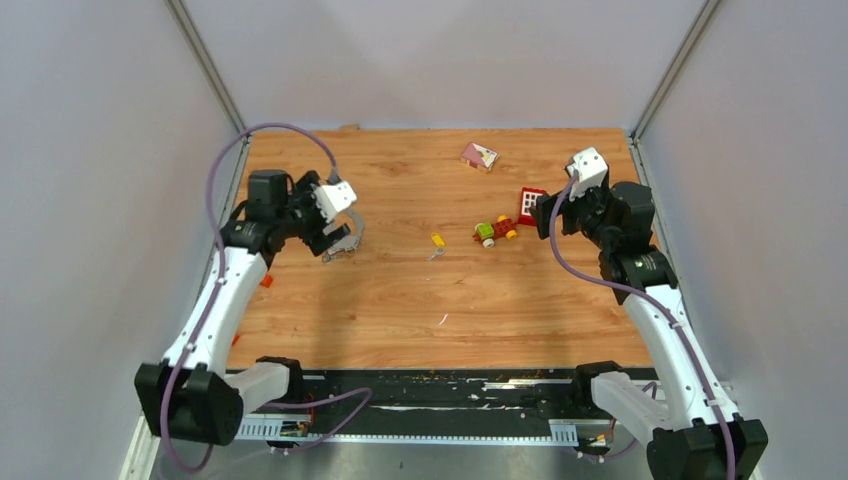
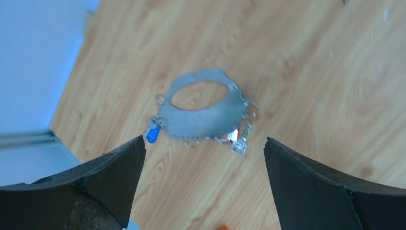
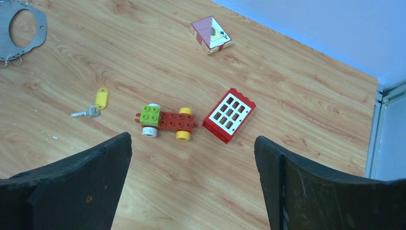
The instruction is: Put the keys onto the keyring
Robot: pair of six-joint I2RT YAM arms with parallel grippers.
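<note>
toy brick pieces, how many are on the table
At least 3: the green, yellow and red plastic brick car mid-table, the flat red plastic brick with a white grid beside it on the right, and a small orange-red piece by the left arm. Some may be hidden under that arm.

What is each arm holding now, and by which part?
Nothing is held: the left gripper, by the keyring, and the right gripper, near the toy car, both have open jaws.

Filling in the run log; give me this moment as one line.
left gripper: open, empty, facing keyring | right gripper: open, empty, facing toy car | yellow-tag key: loose on table, off keyring
</note>
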